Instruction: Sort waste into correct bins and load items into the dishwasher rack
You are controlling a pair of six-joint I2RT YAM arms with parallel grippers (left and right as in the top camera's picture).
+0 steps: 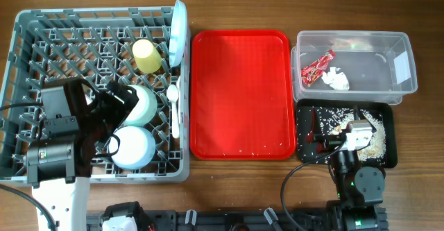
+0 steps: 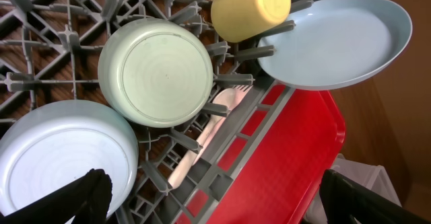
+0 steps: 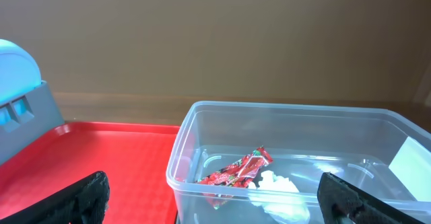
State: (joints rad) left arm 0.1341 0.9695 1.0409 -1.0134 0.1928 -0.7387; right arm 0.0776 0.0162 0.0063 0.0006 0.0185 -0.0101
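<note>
The grey dishwasher rack (image 1: 28, 30) holds a yellow-green cup (image 1: 146, 55), a light-blue plate (image 1: 177, 33) on edge, two upturned bowls (image 1: 142, 105) (image 1: 134, 148) and a white fork and spoon (image 1: 173, 103). My left gripper (image 1: 114, 118) is open and empty above the bowls. In the left wrist view my gripper (image 2: 215, 204) hangs over the rack's edge, with the bowls (image 2: 156, 72) (image 2: 60, 153), the cup (image 2: 250, 9), the plate (image 2: 337, 42) and the fork (image 2: 215, 113) in sight. The clear tub (image 1: 406, 78) holds the red wrapper (image 1: 317, 66) and the napkin (image 1: 336, 79). My right gripper (image 1: 343, 123) is open and empty over the black tray (image 1: 392, 155), which holds rice crumbs (image 1: 374, 137).
The large red tray (image 1: 239, 92) lies between the rack and the bins. In the right wrist view my open gripper (image 3: 215, 207) faces the clear tub (image 3: 182, 157), with the wrapper (image 3: 239, 170) and the napkin (image 3: 276, 187) inside.
</note>
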